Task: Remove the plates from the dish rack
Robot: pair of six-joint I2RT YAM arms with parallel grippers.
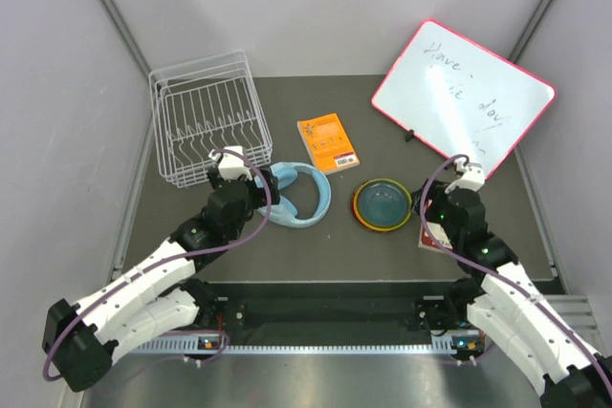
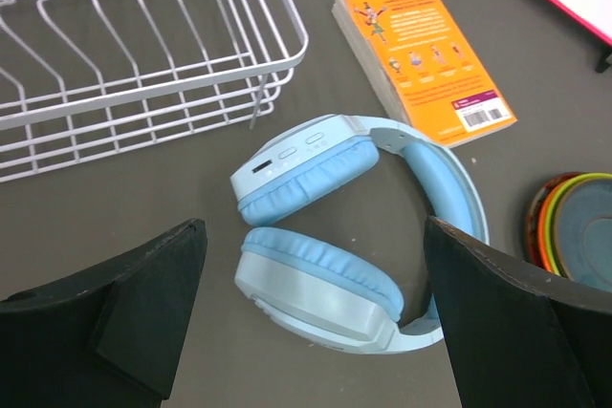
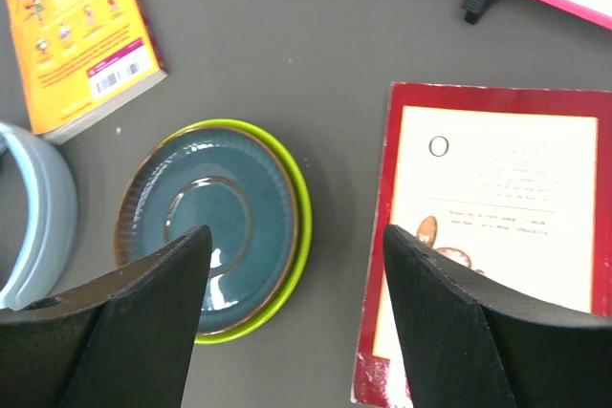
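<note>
The white wire dish rack [image 1: 204, 117] [image 2: 143, 54] stands at the back left with no plate showing in it. The plates [image 1: 382, 204] lie stacked on the mat in the middle right. The teal-blue one [image 3: 210, 226] is on top, and a yellow-green rim [image 3: 302, 226] shows under it. The stack's red, orange and green edges [image 2: 559, 231] show in the left wrist view. My right gripper [image 1: 430, 203] [image 3: 296, 236] hovers open just right of the stack, holding nothing. My left gripper [image 1: 258, 188] [image 2: 314, 226] is open above the light blue headphones [image 2: 335, 236].
An orange book [image 1: 327, 142] lies behind the headphones [image 1: 296, 196]. A red-bordered booklet [image 3: 488, 226] lies right of the plates, under my right wrist. A pink-framed whiteboard [image 1: 463, 97] leans at the back right. Grey walls close in both sides.
</note>
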